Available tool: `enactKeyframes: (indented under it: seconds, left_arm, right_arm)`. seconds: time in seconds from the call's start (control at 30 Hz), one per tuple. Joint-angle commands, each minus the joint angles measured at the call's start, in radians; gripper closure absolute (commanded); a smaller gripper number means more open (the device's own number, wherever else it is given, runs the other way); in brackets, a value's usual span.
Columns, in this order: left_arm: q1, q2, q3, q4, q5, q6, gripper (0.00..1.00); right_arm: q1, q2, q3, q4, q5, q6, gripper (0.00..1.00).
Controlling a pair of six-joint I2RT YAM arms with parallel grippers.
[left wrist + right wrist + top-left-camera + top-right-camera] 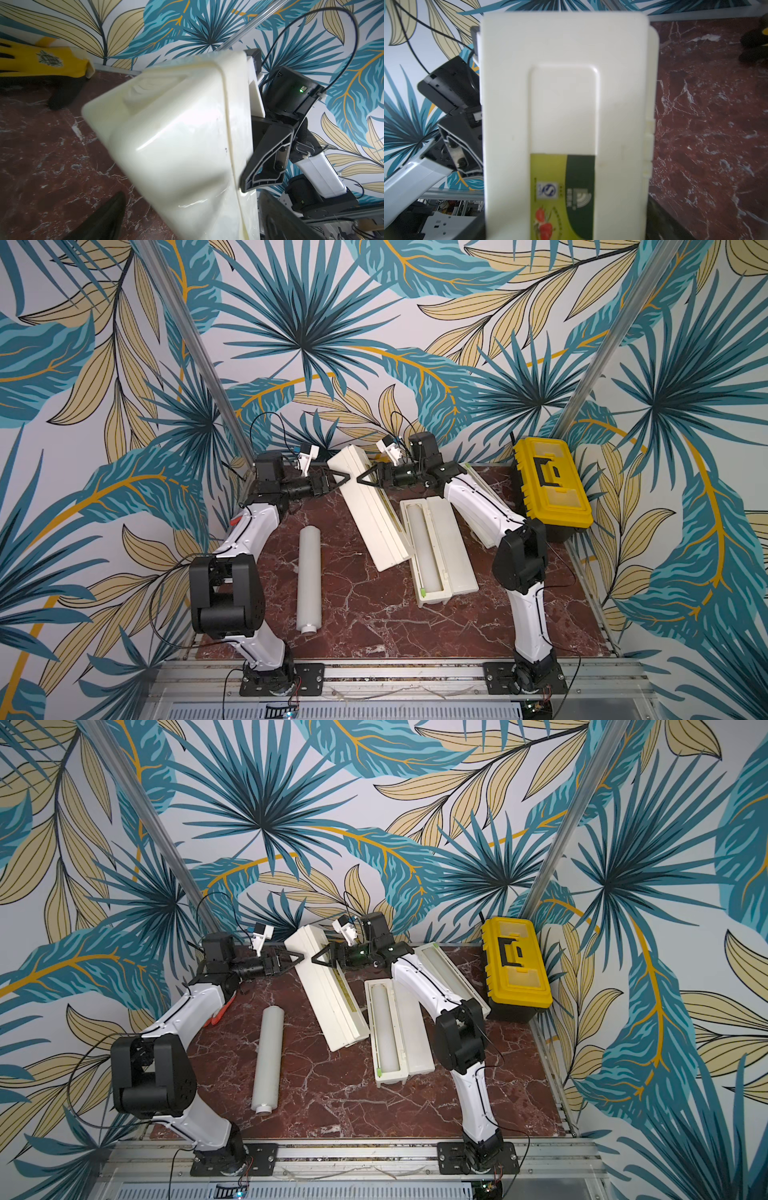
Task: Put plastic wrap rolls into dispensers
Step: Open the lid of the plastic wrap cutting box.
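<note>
The right end effector (362,480) seems clamped across the raised far end of the closed dispenser (374,510); the left end effector (343,480) stands fully spread beside it. That box looks light, stiff and slick, so grip its narrow sides. One roll (309,578) lies loose on the surface (365,622).
</note>
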State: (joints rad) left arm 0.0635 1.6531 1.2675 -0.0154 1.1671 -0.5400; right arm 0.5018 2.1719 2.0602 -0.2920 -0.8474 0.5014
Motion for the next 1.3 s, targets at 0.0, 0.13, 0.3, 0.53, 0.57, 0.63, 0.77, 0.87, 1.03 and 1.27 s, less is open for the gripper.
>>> enactKeyframes:
  seconds: [0.0, 0.13, 0.3, 0.53, 0.57, 0.63, 0.77, 0.87, 1.03, 1.27]
  left_arm:
    - [-0.007, 0.001, 0.014, 0.056, 0.063, -0.003, 0.00]
    - [-0.024, 0.011, 0.018, 0.089, 0.076, -0.025, 0.00]
    - [-0.048, 0.022, 0.023, 0.132, 0.078, -0.055, 0.00]
    - [-0.059, 0.016, -0.010, 0.231, 0.003, -0.114, 0.02]
    - [-0.060, 0.019, -0.010, 0.251, -0.010, -0.131, 0.04]
    - [-0.060, 0.035, -0.003, 0.258, -0.028, -0.150, 0.06]
    - [-0.066, 0.071, 0.016, 0.264, -0.045, -0.177, 0.17]
    - [-0.080, 0.079, 0.019, 0.265, -0.062, -0.182, 0.16]
    - [-0.093, 0.077, 0.007, 0.265, -0.144, -0.198, 0.06]
    - [-0.119, 0.112, -0.015, 0.262, -0.224, -0.238, 0.09]
  right_arm:
    - [-0.004, -0.059, -0.030, 0.165, -0.109, 0.064, 0.35]
    - [-0.004, -0.053, -0.060, 0.282, -0.170, 0.145, 0.35]
    - [-0.003, -0.033, -0.123, 0.555, -0.245, 0.343, 0.35]
    - [0.011, -0.012, -0.116, 0.542, -0.254, 0.332, 0.36]
    - [0.017, -0.017, -0.108, 0.483, -0.243, 0.290, 0.36]
    - [0.026, -0.021, -0.099, 0.419, -0.223, 0.242, 0.35]
    - [0.042, -0.027, -0.096, 0.343, -0.178, 0.186, 0.36]
    - [0.054, -0.026, -0.107, 0.350, -0.165, 0.188, 0.36]
    - [0.068, -0.025, -0.118, 0.368, -0.166, 0.198, 0.37]
    - [0.075, -0.031, -0.119, 0.374, -0.174, 0.201, 0.37]
